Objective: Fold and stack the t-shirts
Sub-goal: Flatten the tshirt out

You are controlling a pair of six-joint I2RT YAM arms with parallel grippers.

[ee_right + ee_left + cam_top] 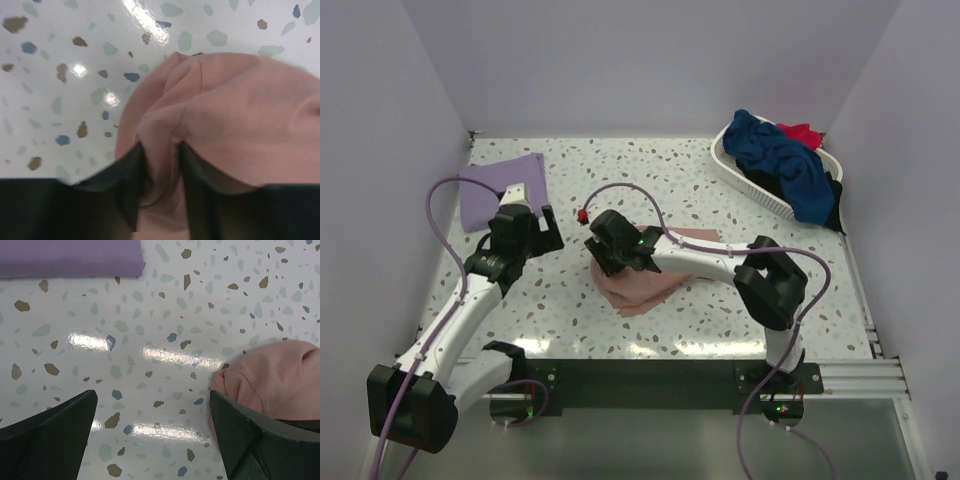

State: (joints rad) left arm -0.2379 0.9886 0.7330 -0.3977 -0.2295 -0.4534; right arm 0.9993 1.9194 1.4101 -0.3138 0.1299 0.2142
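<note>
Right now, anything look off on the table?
Yes: pink shirt is a bunched lump at centre, a fold pinched in the right hand; navy shirt spills over the basket rim, far right; lavender shirt lies flat, folded.

Overhead view: you see the pink shirt near the middle of the bench only in part, since the right arm crosses it; its print cannot be made out. At the far right corner the navy shirt covers most of the basket, leaving a scrap of the red shirt and an edge of the black shirt. Right wrist view: the right gripper has its fingertips buried in pink cloth, dark and blurred. Left wrist view: the top edge cuts off the lavender shirt.
</note>
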